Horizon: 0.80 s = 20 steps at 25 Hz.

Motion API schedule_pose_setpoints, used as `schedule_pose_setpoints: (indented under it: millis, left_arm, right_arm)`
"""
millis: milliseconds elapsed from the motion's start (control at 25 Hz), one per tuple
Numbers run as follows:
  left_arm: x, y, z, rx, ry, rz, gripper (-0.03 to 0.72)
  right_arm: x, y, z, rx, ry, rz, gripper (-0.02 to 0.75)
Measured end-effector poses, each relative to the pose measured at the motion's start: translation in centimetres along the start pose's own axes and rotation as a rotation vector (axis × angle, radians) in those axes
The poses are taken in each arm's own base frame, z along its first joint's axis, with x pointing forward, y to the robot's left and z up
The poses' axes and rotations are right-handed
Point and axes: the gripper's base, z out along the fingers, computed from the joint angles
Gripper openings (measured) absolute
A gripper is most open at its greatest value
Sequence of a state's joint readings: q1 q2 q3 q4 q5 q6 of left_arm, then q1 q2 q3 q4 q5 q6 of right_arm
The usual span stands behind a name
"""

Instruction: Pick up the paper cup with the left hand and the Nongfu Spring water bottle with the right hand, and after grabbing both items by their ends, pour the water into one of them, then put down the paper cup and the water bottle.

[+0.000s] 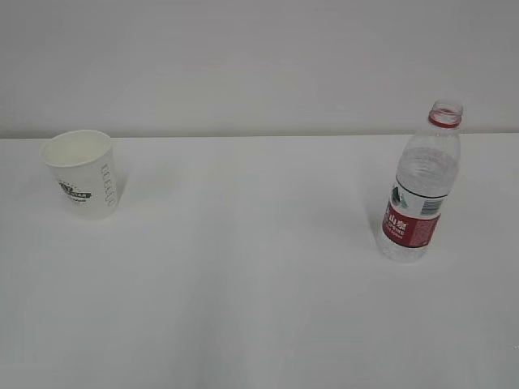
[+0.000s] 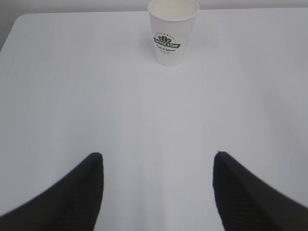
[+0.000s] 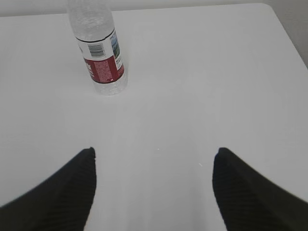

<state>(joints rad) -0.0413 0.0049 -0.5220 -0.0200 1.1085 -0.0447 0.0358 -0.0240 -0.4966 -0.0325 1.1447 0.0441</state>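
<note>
The paper cup stands upright at the left of the exterior view, and the Nongfu Spring water bottle stands uncapped at the right, well apart on the white table. In the left wrist view the left hand is spread wide and empty, the cup at the top centre of the frame. The right hand is likewise wide and empty, but the bottle sits upper left of its frame, off-line. A straight advance could likely clip and topple the open bottle, spilling water; the light cup may crush or skid if nudged.
</note>
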Motion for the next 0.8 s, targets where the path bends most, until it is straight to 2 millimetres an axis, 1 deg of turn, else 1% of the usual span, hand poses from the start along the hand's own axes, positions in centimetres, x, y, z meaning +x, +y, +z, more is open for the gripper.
schedule_pose_setpoints:
  millis: [800]
  left_arm:
    - [-0.11, 0.00, 0.00, 0.001, -0.012, 0.000, 0.516]
  right_arm:
    - [-0.11, 0.00, -0.07, 0.000, -0.010, 0.000, 0.569]
